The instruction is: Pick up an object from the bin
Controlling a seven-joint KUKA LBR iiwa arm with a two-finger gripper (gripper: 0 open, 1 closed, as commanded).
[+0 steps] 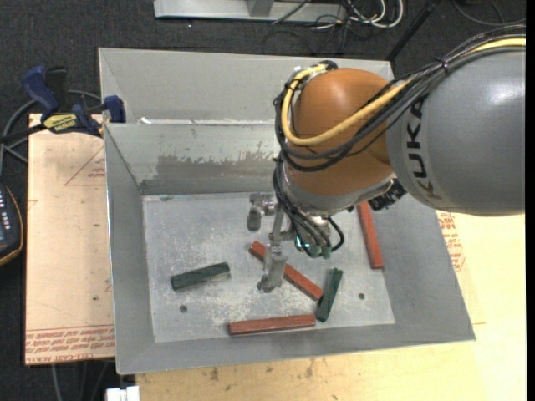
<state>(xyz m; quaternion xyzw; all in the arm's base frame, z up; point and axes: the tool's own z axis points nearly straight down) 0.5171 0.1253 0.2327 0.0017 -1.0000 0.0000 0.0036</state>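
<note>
Flat red-brown bar [303,283], lying diagonally near the middle of the bin [167,224] floor.

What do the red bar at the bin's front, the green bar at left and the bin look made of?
The red bar looks matte and flat-faced, perhaps painted wood or plastic. The green bar has the same dull look. The bin is grey sheet metal, scuffed.

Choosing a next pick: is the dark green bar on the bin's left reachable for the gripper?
Probably yes: the dark green bar lies alone, clear of the bin walls, with nothing between it and the gripper.
</note>
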